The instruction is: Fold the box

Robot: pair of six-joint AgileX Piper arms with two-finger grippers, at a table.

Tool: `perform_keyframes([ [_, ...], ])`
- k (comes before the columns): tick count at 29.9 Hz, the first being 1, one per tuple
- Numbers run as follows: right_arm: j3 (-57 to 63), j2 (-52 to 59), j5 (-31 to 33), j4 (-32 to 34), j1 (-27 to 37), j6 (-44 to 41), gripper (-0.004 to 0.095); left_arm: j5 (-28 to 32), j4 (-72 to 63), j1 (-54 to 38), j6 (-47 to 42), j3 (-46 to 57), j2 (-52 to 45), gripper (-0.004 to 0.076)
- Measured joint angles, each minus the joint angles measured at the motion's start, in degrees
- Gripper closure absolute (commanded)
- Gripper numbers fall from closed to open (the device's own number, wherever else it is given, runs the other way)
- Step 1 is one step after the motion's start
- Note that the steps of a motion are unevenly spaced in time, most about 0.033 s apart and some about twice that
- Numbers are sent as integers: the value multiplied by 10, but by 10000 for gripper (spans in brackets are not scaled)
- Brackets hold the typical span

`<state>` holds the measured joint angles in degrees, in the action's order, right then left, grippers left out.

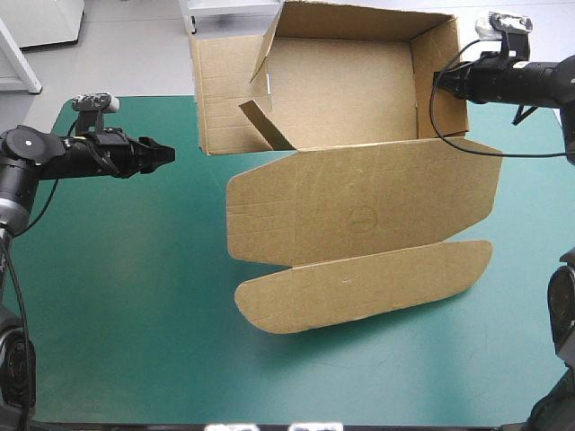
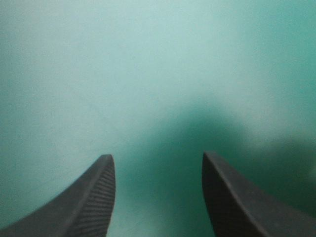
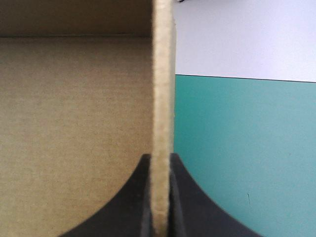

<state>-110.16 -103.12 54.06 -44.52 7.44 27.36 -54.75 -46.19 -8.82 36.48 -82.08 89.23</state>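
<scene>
**Box** [image 1: 350,90]: brown, standing at the far middle of the teal-green cover [image 1: 135,314] as a partly formed tray. The back wall and the right wall [image 1: 437,49] are raised. The lid panel [image 1: 359,206] lies flat toward the near edge, with its tuck flap [image 1: 359,287] flat beyond it. The left side is unfinished: the left side panel [image 1: 220,99] leans outward and a loose tab [image 1: 265,121] juts into the tray.

**Right gripper** [image 1: 442,81]: fingers pinched on the right wall's top edge, with the board between them.

**Left gripper** [image 1: 166,154]: fingers parted, holding nothing, over bare cover just to the left of the box.

**Assessment:** the step in hand appears to be steadying the right wall. It should be held upright and not twisted, so the tray stays square while the left side is worked. The loose tab is the likely obstruction and would need clearing before the side panel can fold in.
</scene>
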Motion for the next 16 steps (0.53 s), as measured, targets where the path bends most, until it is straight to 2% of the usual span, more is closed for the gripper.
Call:
perform_keyframes([
  [7,0,0,10,-3,0,10,925,-20,-252,0,146,0,47,339],
  [13,0,0,5,-4,0,10,925,-107,-431,3,225,0,115,339],
  [16,0,-1,2,-4,0,10,925,-126,-473,8,244,0,138,339],
])
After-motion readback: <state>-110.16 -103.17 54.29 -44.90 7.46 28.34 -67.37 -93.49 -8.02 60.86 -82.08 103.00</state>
